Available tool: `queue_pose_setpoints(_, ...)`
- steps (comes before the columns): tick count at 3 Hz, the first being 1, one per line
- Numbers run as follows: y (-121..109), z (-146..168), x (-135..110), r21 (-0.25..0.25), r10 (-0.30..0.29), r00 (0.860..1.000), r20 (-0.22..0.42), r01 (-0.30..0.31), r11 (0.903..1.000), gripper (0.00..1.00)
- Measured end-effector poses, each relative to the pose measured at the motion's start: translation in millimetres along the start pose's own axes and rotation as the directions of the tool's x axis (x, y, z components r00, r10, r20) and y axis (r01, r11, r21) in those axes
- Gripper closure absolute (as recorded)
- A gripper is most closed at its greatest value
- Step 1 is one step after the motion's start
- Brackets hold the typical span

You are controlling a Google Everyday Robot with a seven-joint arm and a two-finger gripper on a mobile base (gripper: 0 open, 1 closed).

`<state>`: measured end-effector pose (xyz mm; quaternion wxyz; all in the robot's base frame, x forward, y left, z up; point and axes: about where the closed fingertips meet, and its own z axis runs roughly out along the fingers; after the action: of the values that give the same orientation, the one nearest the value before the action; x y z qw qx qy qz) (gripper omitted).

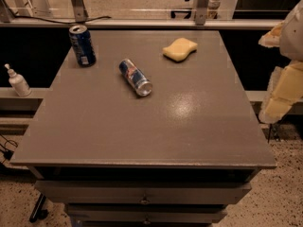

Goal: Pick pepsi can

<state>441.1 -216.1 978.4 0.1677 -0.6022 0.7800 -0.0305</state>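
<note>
The pepsi can [82, 45] stands upright near the far left corner of the grey table [142, 131], its open top facing up. A little toward the middle, apart from it, a slimmer blue-and-silver can [135, 77] lies on its side. Further right, near the far edge, rests a yellow sponge [180, 49]. The gripper [278, 98] hangs beside the table's right edge, well apart from the pepsi can. It seems only partly in view, and I cannot tell if it is open or closed.

lab-like workspace: grey drawer bench [142, 131], speckled floor [284, 197], metal stand legs [78, 1]; gripper [280, 98] beside bench's right edge
</note>
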Motion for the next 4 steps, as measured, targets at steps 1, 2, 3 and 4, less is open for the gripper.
queue_pose_setpoints(1,-17,12,-11,-0.022,0.035,0.995,0.098,-0.033,0.9992,0.0)
queue_pose_setpoints(2,-46,28,-52,-0.049,0.06,0.961,0.271,-0.049,0.9976,0.0)
queue_pose_setpoints(3,-66,31,-100,-0.047,0.047,0.915,0.4,-0.03,0.9984,0.0)
queue_pose_setpoints(4,-73,25,-159,-0.041,0.02,0.863,0.504,0.001,0.9991,0.0)
